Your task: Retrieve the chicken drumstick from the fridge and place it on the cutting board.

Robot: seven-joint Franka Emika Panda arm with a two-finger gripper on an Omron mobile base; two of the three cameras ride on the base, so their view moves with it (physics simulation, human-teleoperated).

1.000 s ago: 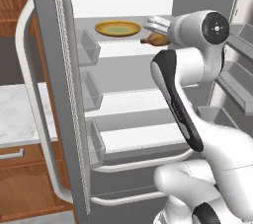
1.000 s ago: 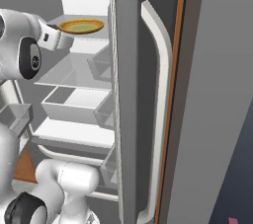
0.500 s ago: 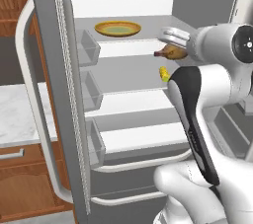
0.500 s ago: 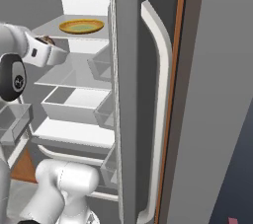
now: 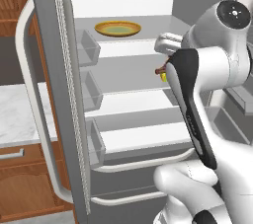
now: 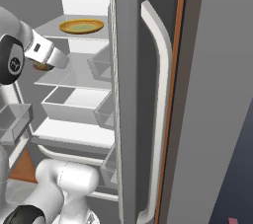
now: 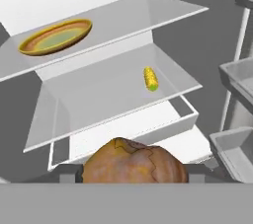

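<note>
A round yellow plate with a greenish centre and a brown rim [image 5: 117, 28] lies flat on a high white shelf, towards its back, well apart from the rest. In the hand view the same plate [image 7: 56, 36] sits at the upper left, and a small bright yellow corn cob with a green end [image 7: 150, 78] lies on its side on the shelf below, off to the right. Left of the appliance, a white marble surface [image 5: 20, 119] tops a brown wooden cabinet [image 5: 22, 178] with a pale bar handle [image 5: 11, 154].
</note>
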